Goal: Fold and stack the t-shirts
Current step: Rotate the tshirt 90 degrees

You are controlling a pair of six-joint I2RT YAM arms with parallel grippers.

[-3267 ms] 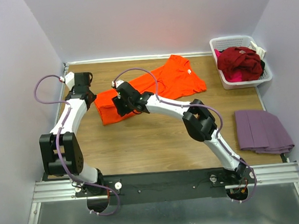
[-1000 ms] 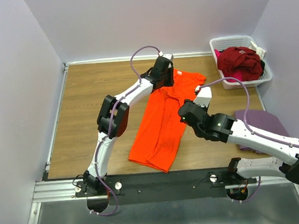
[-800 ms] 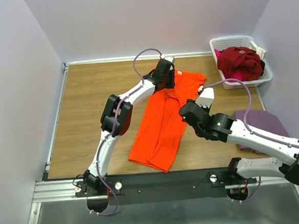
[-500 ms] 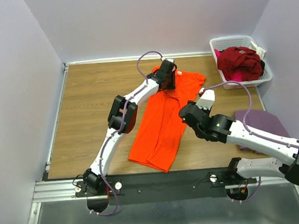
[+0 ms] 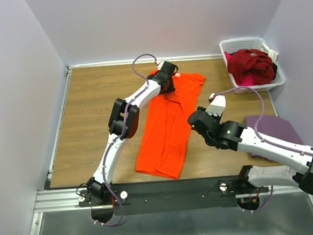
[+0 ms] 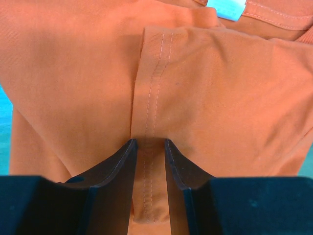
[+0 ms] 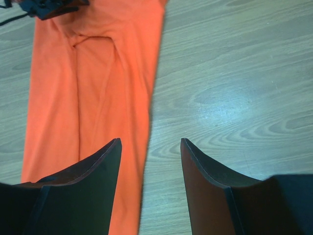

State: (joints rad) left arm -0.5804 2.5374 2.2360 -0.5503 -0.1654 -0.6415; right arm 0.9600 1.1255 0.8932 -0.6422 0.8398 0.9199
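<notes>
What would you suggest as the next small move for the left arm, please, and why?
Probably lift the left tool away. It is part open, pressing on a stitched hem of the orange t-shirt near the neck label. The shirt lies as a narrow strip on the table, and the right tool is open and empty beside its edge.

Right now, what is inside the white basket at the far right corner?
A crumpled dark red t-shirt fills the basket, with pink fabric showing beneath it. Anything lower is covered.
</notes>
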